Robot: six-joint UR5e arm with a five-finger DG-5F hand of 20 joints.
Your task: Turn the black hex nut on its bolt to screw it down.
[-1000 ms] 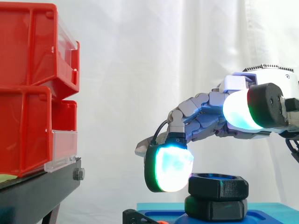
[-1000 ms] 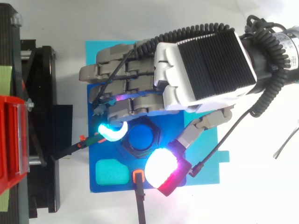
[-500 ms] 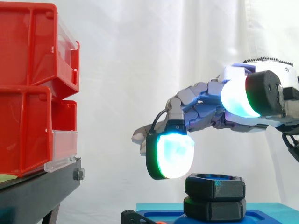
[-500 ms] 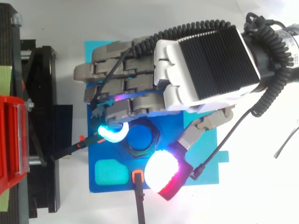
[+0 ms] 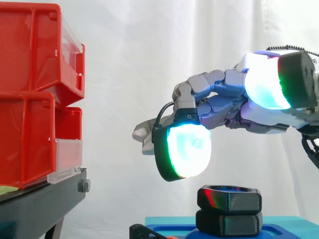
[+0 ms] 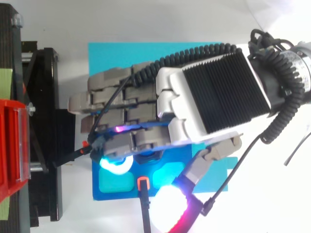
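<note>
The robot hand (image 5: 222, 104) hovers with fingers loosely spread, gripping nothing, just above the black plastic hex nut (image 5: 229, 198). The nut appears seated against the black hex base (image 5: 229, 222) on the blue plate (image 5: 286, 230), so little turning likely remains.

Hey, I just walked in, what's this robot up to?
A robot hand hovers just above a black hex nut that sits on a blue base. Its glowing fingertips are clear of the nut, so nothing is gripped at this moment. Red bins stand off to the side.
</note>
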